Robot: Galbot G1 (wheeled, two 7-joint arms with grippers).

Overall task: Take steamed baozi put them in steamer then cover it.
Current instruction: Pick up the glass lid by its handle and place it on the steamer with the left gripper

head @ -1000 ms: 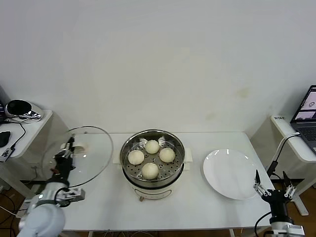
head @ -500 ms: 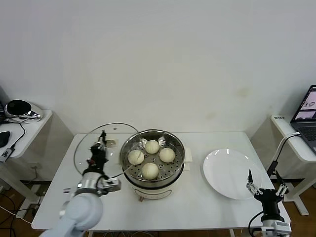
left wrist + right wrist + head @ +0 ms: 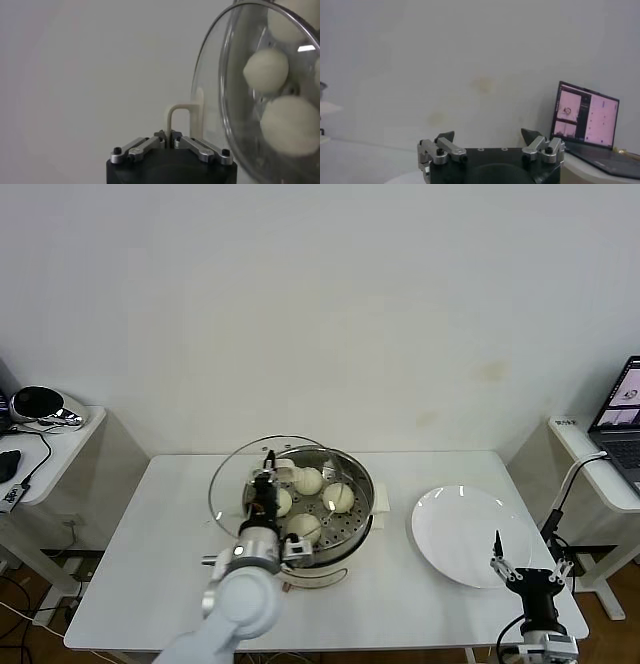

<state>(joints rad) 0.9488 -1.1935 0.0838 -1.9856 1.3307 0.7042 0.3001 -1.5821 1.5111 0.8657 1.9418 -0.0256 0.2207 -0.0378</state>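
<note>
Four pale baozi (image 3: pixel 308 480) lie on the perforated tray of the shiny steamer (image 3: pixel 360 519) at the table's middle. My left gripper (image 3: pixel 266 481) is shut on the cream handle (image 3: pixel 181 114) of the clear glass cover (image 3: pixel 232 474), holding it tilted over the steamer's left rim. In the left wrist view the cover (image 3: pixel 220 85) stands on edge with baozi (image 3: pixel 266 69) showing through the glass. My right gripper (image 3: pixel 527 569) is open and empty at the front right, in the air near the white plate.
A flat white plate (image 3: pixel 467 534) lies right of the steamer. A side table with a dark device (image 3: pixel 38 406) stands at far left. A laptop (image 3: pixel 622 414) sits on a shelf at far right.
My left arm has carried the glass cover from the table's left edge rightwards until it overlaps the steamer. The right gripper has shifted slightly left and down.
</note>
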